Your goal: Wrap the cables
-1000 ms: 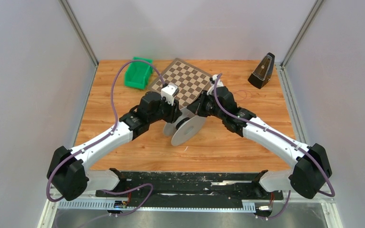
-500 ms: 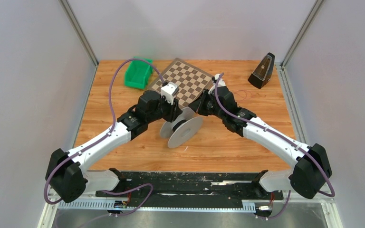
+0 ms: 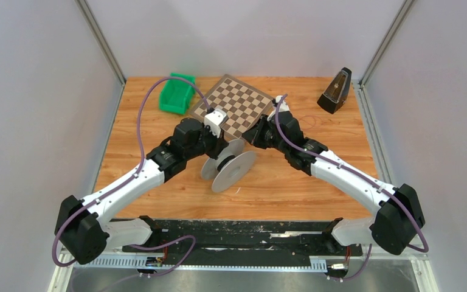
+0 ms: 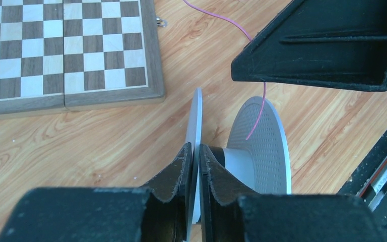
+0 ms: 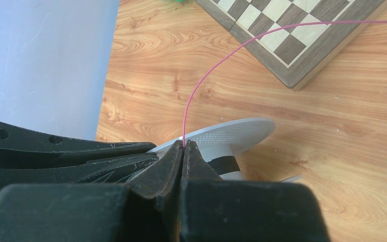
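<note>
Top external view: at the middle of the worktop (image 3: 280,188), the spool (image 3: 230,169) tilts on edge between my arms. My left tool (image 4: 194,151) pinches one flange, I judge to steady it, while my right tool (image 5: 183,146), clamped on the thin pink cable (image 5: 209,80), feeds it toward the hub.

Bright, even, diffuse light falls from overhead. In front of the chessboard (image 3: 237,103) the wood carries only soft, faint shadows, darkest under the spool (image 3: 237,173). The spool's pale disc is bright yet keeps its dotted texture. The overhead view is sharp. In the wrist views the chessboard and the pink cable (image 5: 201,85) are crisp, while the left gripper (image 4: 192,151) and right gripper (image 5: 184,146), nearest the lens, go soft, near-featureless black.
</note>
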